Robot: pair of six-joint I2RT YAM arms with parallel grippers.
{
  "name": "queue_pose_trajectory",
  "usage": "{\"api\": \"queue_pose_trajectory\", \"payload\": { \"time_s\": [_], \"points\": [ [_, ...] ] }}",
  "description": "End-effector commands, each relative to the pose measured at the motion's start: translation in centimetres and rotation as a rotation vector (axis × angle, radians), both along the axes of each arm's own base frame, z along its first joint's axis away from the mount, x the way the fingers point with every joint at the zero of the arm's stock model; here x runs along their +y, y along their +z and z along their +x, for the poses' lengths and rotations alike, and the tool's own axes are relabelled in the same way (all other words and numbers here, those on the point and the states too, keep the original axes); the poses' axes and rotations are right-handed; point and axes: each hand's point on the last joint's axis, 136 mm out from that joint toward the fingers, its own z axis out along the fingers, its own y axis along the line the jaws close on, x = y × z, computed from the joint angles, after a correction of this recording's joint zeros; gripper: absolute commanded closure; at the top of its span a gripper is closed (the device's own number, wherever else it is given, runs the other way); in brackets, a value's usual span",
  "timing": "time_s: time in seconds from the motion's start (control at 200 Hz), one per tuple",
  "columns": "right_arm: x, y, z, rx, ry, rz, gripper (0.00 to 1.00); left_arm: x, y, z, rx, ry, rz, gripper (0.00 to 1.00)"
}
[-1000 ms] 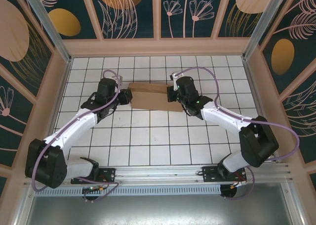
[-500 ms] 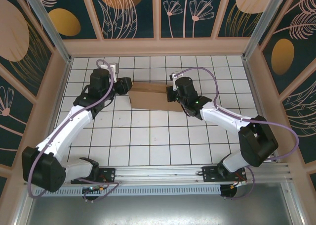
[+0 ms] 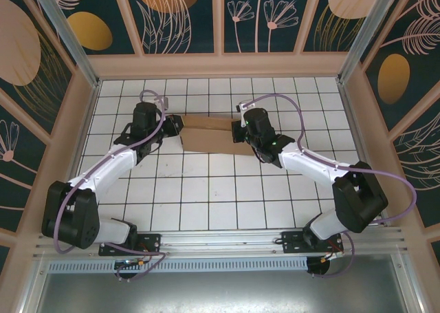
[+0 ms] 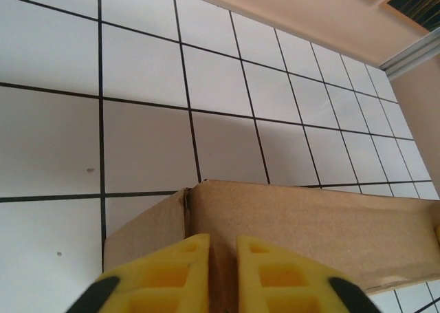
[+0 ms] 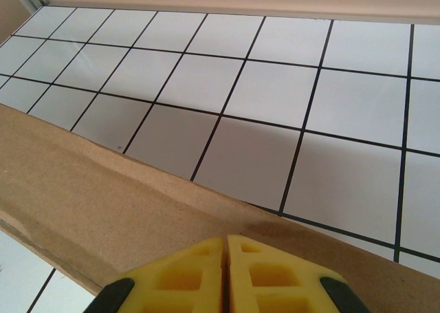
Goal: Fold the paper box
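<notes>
L arm (image 3: 113, 163) & R arm (image 3: 313, 163) both stretch fwd & inward, wrists low, facing each other. L gripper (image 4: 223, 241) pinches the paper box (image 4: 309, 230) edge, thin gap betw. fingers. R gripper (image 5: 225, 241) fingers nearly together.

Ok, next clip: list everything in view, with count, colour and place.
table: one, white tiles with black lines, under everything
paper box: one, brown cardboard, far middle of the table
wall panels: several, dark teal with peach plant prints, wood-framed, around the table
rail: one, silver, along the near edge
cables: two, purple, one looping on each side
arms: two, white and black, left and right
left gripper: one, yellow, shut on the paper box's left end
right gripper: one, yellow, nearly shut, at the paper box's right end
</notes>
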Motion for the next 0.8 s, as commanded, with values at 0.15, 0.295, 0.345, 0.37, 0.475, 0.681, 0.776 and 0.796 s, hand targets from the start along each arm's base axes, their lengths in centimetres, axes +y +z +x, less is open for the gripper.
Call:
{"api": "queue_pose_trajectory", "payload": {
  "time_s": [0.15, 0.295, 0.345, 0.37, 0.475, 0.681, 0.776, 0.796],
  "points": [
    [-1.4, -7.2, -3.0, 0.212, 0.005, -0.135, 0.89, -0.8, -0.9, -1.0, 0.034, -0.032, -0.052, 0.96],
    [-1.6, -7.5, -3.2, 0.221, 0.012, -0.153, 0.89, 0.7, -4.9, -1.5, 0.136, 0.017, -0.008, 0.98],
    [-1.5, -7.4, -3.3, 0.223, 0.024, -0.154, 0.88, 0.9, -6.2, -1.8, 0.174, 0.018, -0.007, 0.98],
    [-1.4, -7.3, -3.4, 0.225, 0.034, -0.155, 0.87, 0.9, -6.8, -2.0, 0.191, 0.015, -0.005, 0.98],
    [-0.8, -5.4, -3.2, 0.202, 0.067, -0.137, 0.81, 1.0, -8.6, -2.6, 0.245, 0.011, 0.005, 0.93],
    [1.0, 1.8, -2.6, 0.090, 0.158, -0.027, 0.70, 1.7, -9.5, -3.1, 0.268, 0.035, 0.043, 0.76],
    [-0.1, 4.5, -1.7, 0.064, 0.136, 0.050, 0.65, 1.8, -9.7, -3.1, 0.273, 0.040, 0.048, 0.75],
    [-0.5, 4.9, -1.5, 0.062, 0.124, 0.067, 0.63, 1.8, -9.7, -3.1, 0.273, 0.040, 0.047, 0.76]
  ]
}}
